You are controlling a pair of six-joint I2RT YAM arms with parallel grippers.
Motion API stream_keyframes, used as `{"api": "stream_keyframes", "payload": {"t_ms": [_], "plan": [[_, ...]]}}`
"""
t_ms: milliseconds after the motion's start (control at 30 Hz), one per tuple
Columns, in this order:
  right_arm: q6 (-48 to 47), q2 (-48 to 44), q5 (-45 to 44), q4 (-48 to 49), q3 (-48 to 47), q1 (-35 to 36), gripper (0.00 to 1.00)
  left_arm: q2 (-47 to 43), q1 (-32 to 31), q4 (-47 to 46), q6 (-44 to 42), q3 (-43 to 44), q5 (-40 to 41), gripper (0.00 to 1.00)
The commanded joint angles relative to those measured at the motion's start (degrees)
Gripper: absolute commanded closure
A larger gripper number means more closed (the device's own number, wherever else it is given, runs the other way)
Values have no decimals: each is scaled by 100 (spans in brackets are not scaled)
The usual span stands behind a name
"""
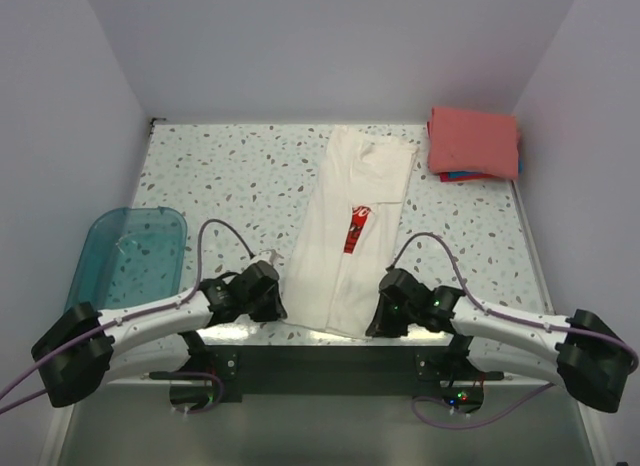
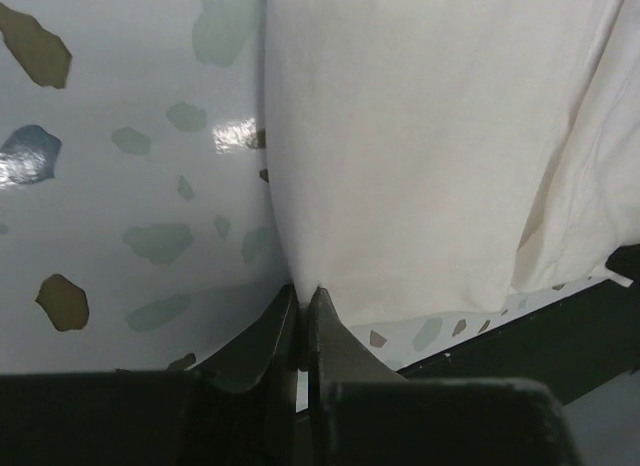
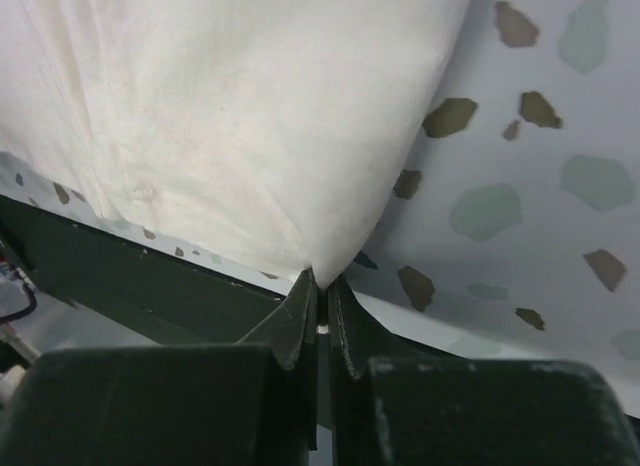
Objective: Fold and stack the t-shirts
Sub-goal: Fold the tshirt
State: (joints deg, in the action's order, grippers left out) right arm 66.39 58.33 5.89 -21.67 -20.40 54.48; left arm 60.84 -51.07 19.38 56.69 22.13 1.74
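A cream-white t-shirt (image 1: 348, 231) with a red-and-white chest print lies folded into a long strip down the table's middle, its near end at the front edge. My left gripper (image 1: 272, 298) is shut on its near left corner (image 2: 300, 276). My right gripper (image 1: 378, 311) is shut on its near right corner (image 3: 318, 266). A folded coral-red t-shirt (image 1: 473, 141) lies at the far right, with a blue edge (image 1: 462, 176) showing beneath it.
A translucent teal plastic tub (image 1: 130, 258) stands at the left of the speckled table (image 1: 230, 176). Walls close in the left, back and right sides. The table's dark front edge (image 1: 320, 341) runs just on the near side of both grippers.
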Motion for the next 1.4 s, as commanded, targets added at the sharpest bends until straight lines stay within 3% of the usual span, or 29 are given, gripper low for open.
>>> {"api": "stream_keyframes", "payload": {"t_ms": [0,233,433,600,733,1000,1367], "plan": [[-275,-662,-545,-1344,116,28,100,-54,-420,435,132,-122,-68,100],[-547,-2228,-316,-2973,-50,28,100,155,-1695,593,782,353,318,100],[-1127,-2002,-1177,-3520,-1069,28,100,297,-1644,972,590,1354,1205,100],[-1330,-1255,-1844,-2993,-1755,10,100,551,-758,560,54,1943,1145,100],[-1672,-692,-2433,-2536,-2239,-296,100,990,-413,182,-70,2190,1171,100],[-2525,282,-1811,-965,-2345,-2176,100,1746,412,-635,-237,2681,1267,100],[-2719,1918,-1082,435,-2942,-3127,100,3240,1037,-1419,-579,3508,1057,100]]}}
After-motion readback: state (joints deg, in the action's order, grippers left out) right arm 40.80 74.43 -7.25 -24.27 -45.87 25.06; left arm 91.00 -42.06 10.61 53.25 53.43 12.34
